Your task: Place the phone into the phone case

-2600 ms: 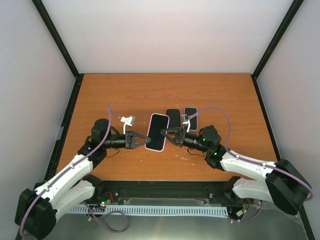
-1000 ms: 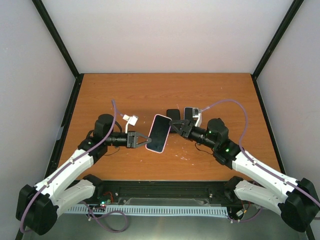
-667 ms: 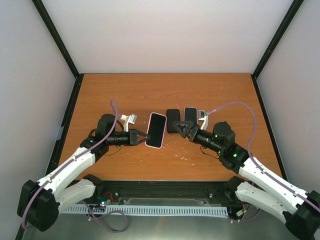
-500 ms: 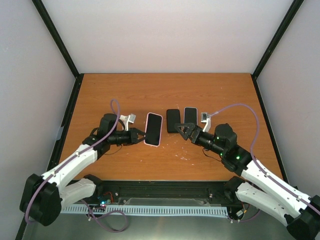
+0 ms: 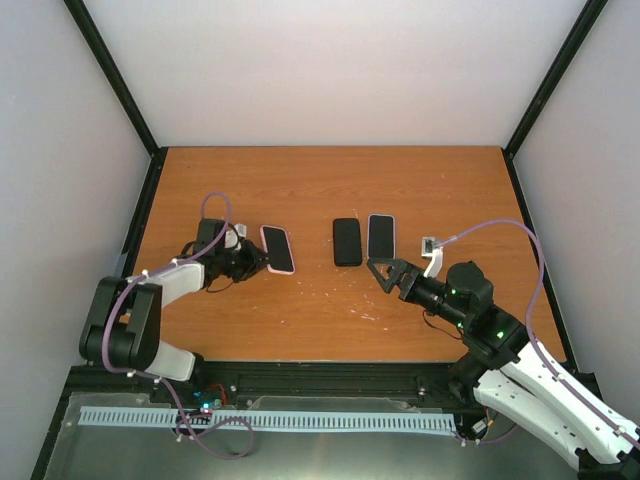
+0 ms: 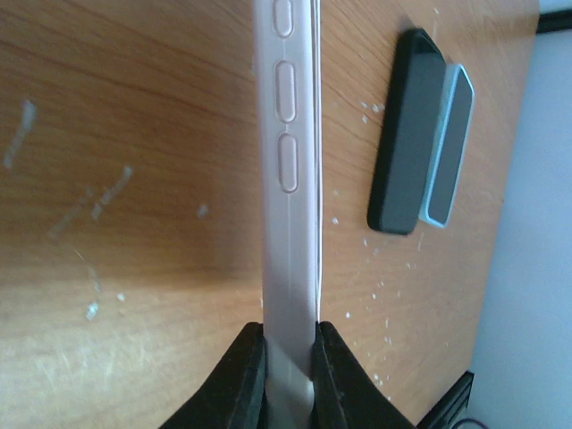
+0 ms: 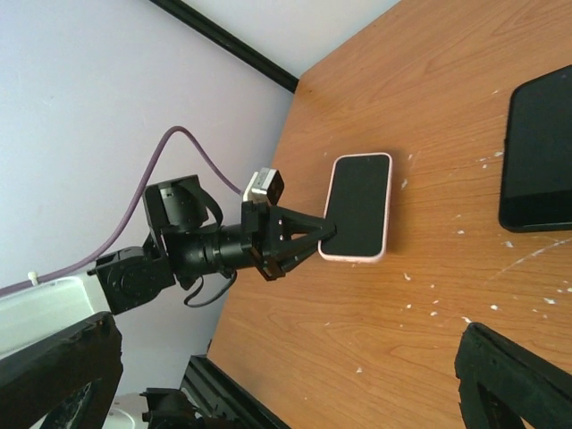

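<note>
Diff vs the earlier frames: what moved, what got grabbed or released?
The right tool let go of the pink-cased phone, opened and pulled back toward its base. The left tool, shut on the phone's edge, carried it left. The black device and pale-edged phone stayed put.

Left wrist view: pink case (image 6: 289, 179) edge-on, both faces hidden, far end cut by the upper edge; fingers (image 6: 241, 380) of the left gripper (image 6: 289, 338) cut by the lower edge; pale-rimmed phone (image 6: 449, 143) partly screened by the black slab (image 6: 404, 134). Right wrist view: black slab cut by the right edge; fingers (image 7: 514, 380) of the right gripper (image 5: 382, 270), dark and blurred, cut by the lower edge. Top view: right arm (image 5: 540, 395) cut off at the lower right corner; whether the black slab is phone or case cannot be told.
</note>
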You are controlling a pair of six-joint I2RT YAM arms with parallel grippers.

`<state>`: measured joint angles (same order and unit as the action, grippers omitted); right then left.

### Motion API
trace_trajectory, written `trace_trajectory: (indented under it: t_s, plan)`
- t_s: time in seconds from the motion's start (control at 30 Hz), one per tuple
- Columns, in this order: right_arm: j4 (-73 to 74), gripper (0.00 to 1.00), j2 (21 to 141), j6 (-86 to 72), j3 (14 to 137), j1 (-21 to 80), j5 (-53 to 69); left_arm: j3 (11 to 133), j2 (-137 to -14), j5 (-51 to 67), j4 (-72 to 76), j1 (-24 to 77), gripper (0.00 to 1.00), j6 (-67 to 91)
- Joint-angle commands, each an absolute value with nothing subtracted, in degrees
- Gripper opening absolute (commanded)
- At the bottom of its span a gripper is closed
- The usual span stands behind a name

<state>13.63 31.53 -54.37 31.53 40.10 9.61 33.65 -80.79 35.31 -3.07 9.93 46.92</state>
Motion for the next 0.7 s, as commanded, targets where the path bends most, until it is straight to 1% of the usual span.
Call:
trace_trajectory:
  t_s: [0.0,0.1,0.13,0.17,0.3,0.37,0.47,0.6,0.63,0.67]
  plan:
    - [17.61,1.0,30.09,-53.3,31.77,39.79,6.39,37.95,-85.2,40.29,9.83,8.88,0.0,49.74]
    - [17.89,1.0,30.18,-53.38,31.65,39.81,6.2,38.58,-88.55,42.03,12.11,8.88,0.0,50.66]
    - [17.92,1.0,30.3,-53.57,31.64,39.81,6.05,38.98,-89.72,42.06,12.02,8.88,0.02,50.79]
    - [17.97,1.0,30.32,-53.62,31.61,39.75,6.0,39.14,-90.4,41.91,11.73,8.88,0.08,50.76]
    - [18.56,1.0,30.41,-53.68,31.61,39.8,5.35,39.01,-91.88,41.17,10.07,8.88,0.21,50.49]
    - [18.94,1.0,30.4,-53.39,31.79,39.81,4.67,38.63,-91.88,40.98,9.65,8.87,0.31,50.33]
    - [19.81,1.0,30.49,-52.97,32.4,39.81,3.49,38.06,-90.92,40.6,8.53,8.86,0.48,50.16]
    - [21.32,1.0,30.78,-52.01,33.4,39.82,2.37,38.13,-87.97,38.11,3.53,8.88,0.72,49.17]
    - [21.8,1.0,30.84,-51.85,33.66,39.82,2.04,38.33,-86.78,37.01,1.91,8.88,0.78,48.83]
    - [22.22,1.0,30.9,-51.72,33.93,39.81,1.76,38.46,-85.58,35.96,0.36,8.88,0.88,48.41]
